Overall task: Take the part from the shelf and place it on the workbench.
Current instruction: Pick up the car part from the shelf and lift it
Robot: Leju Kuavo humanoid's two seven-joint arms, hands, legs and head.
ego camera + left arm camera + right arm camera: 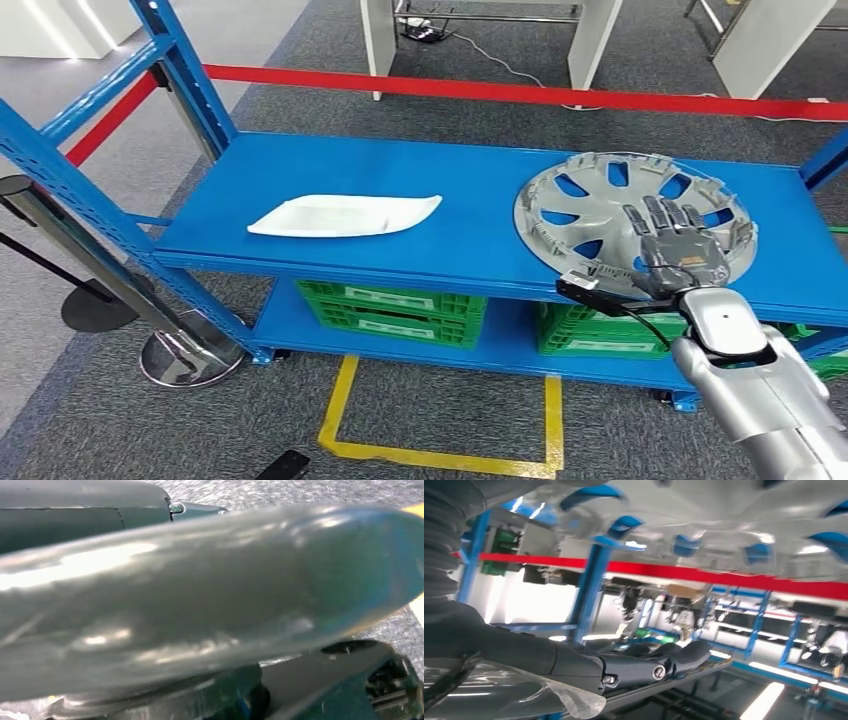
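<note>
The step in hand is the pick-up from the shelf (pixel 470 235): nothing has reached the workbench yet. The part, a silver hubcap (pixel 600 215) with spoke-shaped cut-outs, lies flat on the right end of the blue top shelf, its near rim close to the shelf's front edge. The right hand (pixel 672 240) sits over the near-right portion of the hubcap, palm down, dark fingers stretched out across the spokes and somewhat apart. From the head view the fingers appear to lie on the hubcap or just above it; whether they have closed on its rim I cannot tell, and the right wrist view, looking along the thumb (pixel 659 662) beneath the pale underside of the hubcap, suggests the thumb may be below the rim, though that is a judgement only. The left wrist view is too blurred to tell whether the left hand is spread or curled.

Further left on the same shelf, well apart, lies a white tray-like piece (pixel 345 215). Green crates (pixel 395 310) stand on the lower shelf.

The next move calls for a firm hold on the rim, then a level lift clear of the shelf before any turn toward the workbench.
</note>
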